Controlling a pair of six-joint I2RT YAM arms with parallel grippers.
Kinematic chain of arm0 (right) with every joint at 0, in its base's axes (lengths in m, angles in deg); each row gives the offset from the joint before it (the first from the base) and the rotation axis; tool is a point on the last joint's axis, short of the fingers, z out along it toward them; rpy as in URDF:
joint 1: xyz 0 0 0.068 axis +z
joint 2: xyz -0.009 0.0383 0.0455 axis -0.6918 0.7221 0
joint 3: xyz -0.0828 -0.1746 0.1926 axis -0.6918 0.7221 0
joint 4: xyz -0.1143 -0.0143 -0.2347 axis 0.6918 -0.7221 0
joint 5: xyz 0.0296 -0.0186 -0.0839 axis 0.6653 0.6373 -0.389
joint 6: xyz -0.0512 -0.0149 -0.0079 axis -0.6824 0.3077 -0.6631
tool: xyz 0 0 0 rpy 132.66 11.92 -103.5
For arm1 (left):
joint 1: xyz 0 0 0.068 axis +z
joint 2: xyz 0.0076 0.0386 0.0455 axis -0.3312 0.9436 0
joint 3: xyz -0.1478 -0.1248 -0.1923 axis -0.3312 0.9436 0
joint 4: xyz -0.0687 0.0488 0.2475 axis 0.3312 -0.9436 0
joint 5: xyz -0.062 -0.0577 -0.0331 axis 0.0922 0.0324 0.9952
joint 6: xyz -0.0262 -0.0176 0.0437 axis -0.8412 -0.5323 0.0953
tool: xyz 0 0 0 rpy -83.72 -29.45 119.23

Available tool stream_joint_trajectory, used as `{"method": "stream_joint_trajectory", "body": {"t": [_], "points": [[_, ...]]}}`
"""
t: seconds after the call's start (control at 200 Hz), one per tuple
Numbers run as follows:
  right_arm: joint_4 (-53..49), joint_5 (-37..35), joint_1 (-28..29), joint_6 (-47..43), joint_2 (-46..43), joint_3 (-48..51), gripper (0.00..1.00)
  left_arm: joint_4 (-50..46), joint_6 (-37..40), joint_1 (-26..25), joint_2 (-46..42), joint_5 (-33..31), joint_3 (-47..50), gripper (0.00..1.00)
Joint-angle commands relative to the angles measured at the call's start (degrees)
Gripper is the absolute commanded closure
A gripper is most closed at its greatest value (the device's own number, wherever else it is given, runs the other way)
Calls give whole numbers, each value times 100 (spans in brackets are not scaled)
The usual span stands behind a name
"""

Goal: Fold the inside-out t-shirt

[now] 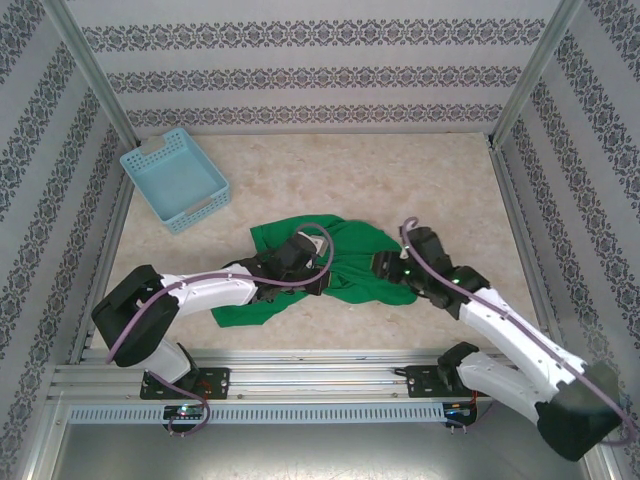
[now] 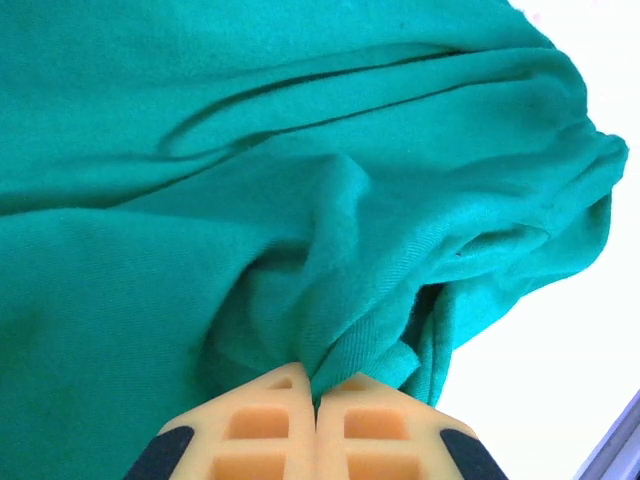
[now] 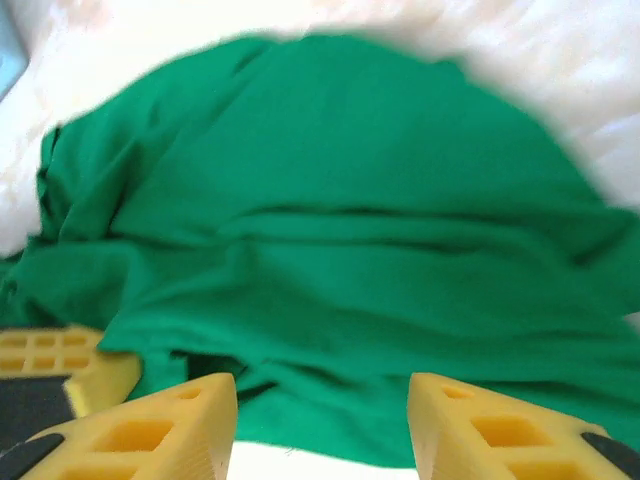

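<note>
Progress of the folding task at an early stage. The bench (image 1: 420, 170), pale and marbled, carries the bright green t-shirt (image 1: 350, 272) near its middle, a little toward the near edge, between the two arms. The garment lies as a loose, rumpled heap rather than a flat sheet: the top view shows an irregular outline with one lobe trailing toward the near left, and both wrist views show deep creases and overlapping ridges of cloth. No straight folded edge can be made out, and neither the sleeves nor the neckline can be told apart, so no fold is judged to be made. Whether the cloth is inside out cannot be told from these views. A light blue lattice basket (image 1: 175, 180) stands at the far left corner, well apart from the cloth. The left tool (image 2: 316, 392) has its two pads pressed together on a gathered pinch of fabric, which bunches upward from the contact. The right tool (image 3: 320, 392) is partly open, its pads hovering well above the right part of the heap with nothing between them but open space over the cloth. Remaining work, as judged here: draw the t-shirt out flat on the bench, square its outline, then bring the sleeves and body over into a compact stack.
</note>
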Motion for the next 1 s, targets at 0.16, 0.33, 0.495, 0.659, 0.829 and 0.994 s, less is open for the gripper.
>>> {"method": "stream_joint_trajectory", "body": {"t": [0.16, 0.33, 0.495, 0.659, 0.829, 0.994], "points": [[1507, 134, 804, 678, 1384, 92, 54, 257, -28, -65, 54, 64, -17, 100], [1445, -299, 895, 537, 2011, -61, 52, 277, -32, -68, 18, 64, 97, 100], [1282, -779, 895, 441, 2799, -467, 46, 465, -40, -68, -27, 138, 214, 100], [1075, -1294, 876, 499, 3446, -874, 52, 504, 38, -68, -51, 50, 299, 100], [1067, -1234, 833, 271, 3202, -878, 92, 664, -13, 105, -72, 68, 382, 100], [859, -1053, 755, 114, 2227, -573, 100, 501, 156, 312, 24, 29, 174, 97]]}}
